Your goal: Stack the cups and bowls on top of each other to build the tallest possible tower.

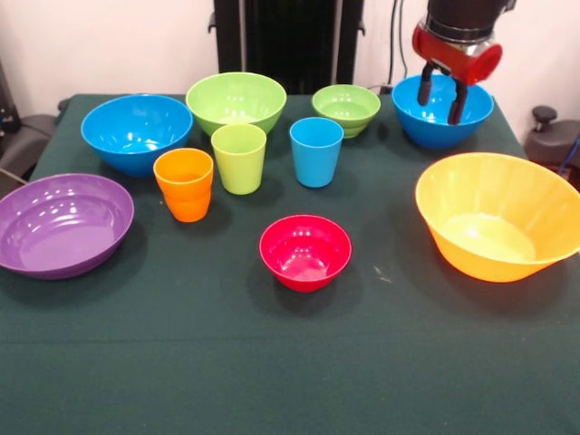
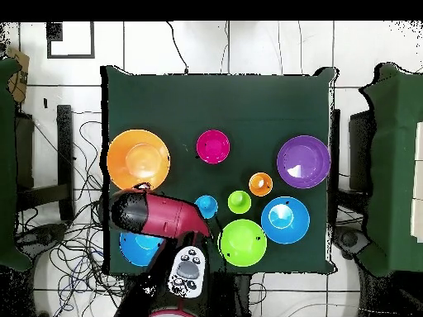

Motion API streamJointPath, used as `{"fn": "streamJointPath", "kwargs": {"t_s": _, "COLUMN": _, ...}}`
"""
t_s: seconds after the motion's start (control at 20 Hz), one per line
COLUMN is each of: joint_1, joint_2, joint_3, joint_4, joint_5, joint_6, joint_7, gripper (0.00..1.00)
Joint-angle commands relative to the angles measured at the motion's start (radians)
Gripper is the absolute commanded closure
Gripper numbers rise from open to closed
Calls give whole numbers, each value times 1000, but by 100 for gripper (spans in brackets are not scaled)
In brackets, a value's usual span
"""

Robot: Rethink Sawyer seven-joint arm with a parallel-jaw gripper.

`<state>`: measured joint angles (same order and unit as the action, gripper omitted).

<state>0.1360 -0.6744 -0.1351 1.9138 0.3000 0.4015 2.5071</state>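
Observation:
My gripper (image 1: 441, 98) hangs open over the gap between the big yellow-orange bowl and the right blue bowl (image 1: 442, 122) at the far right, holding nothing. The orange cup (image 1: 184, 184), lime green cup (image 1: 239, 159) and blue cup (image 1: 316, 151) stand upright in a row mid-table. Around them are the left blue bowl (image 1: 136, 131), large green bowl (image 1: 236, 101), small green bowl (image 1: 346, 109), purple bowl (image 1: 62, 224), red bowl (image 1: 305, 251) and big yellow-orange bowl (image 1: 498, 217). Each stands by itself. In the overhead view the arm (image 2: 161, 215) hides the gripper and part of that blue bowl (image 2: 136, 249).
The dark green table (image 1: 290, 362) ends at its near edge in front of the red bowl. Black equipment (image 1: 290, 36) stands behind the table, and cables (image 2: 74, 248) lie on the floor beside it.

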Motion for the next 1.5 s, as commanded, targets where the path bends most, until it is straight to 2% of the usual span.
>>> {"fn": "streamJointPath", "kwargs": {"t_s": 0.05, "joint_1": 39, "joint_2": 104, "joint_3": 14, "joint_4": -192, "joint_5": 32, "joint_6": 68, "joint_7": 158, "gripper": 0}}
{"fn": "streamJointPath", "kwargs": {"t_s": 0.2, "joint_1": 86, "joint_2": 200, "joint_3": -31, "joint_4": -300, "joint_5": 58, "joint_6": 64, "joint_7": 208, "gripper": 0}}
{"fn": "streamJointPath", "kwargs": {"t_s": 0.5, "joint_1": 123, "joint_2": 266, "joint_3": -75, "joint_4": -401, "joint_5": 89, "joint_6": 129, "joint_7": 226, "gripper": 0}}
{"fn": "streamJointPath", "kwargs": {"t_s": 0.6, "joint_1": 125, "joint_2": 276, "joint_3": -82, "joint_4": -395, "joint_5": 87, "joint_6": 126, "joint_7": 209, "gripper": 0}}
{"fn": "streamJointPath", "kwargs": {"t_s": 0.75, "joint_1": 117, "joint_2": 285, "joint_3": -79, "joint_4": -354, "joint_5": 82, "joint_6": 59, "joint_7": 170, "gripper": 0}}
{"fn": "streamJointPath", "kwargs": {"t_s": 0.95, "joint_1": 112, "joint_2": 298, "joint_3": -88, "joint_4": -345, "joint_5": 54, "joint_6": 78, "joint_7": 124, "gripper": 0}}
{"fn": "streamJointPath", "kwargs": {"t_s": 1.2, "joint_1": 95, "joint_2": 246, "joint_3": -73, "joint_4": -286, "joint_5": 40, "joint_6": 98, "joint_7": 86, "gripper": 0}}
{"fn": "streamJointPath", "kwargs": {"t_s": 1.5, "joint_1": 73, "joint_2": 217, "joint_3": -42, "joint_4": -225, "joint_5": 39, "joint_6": 64, "joint_7": 66, "gripper": 0}}
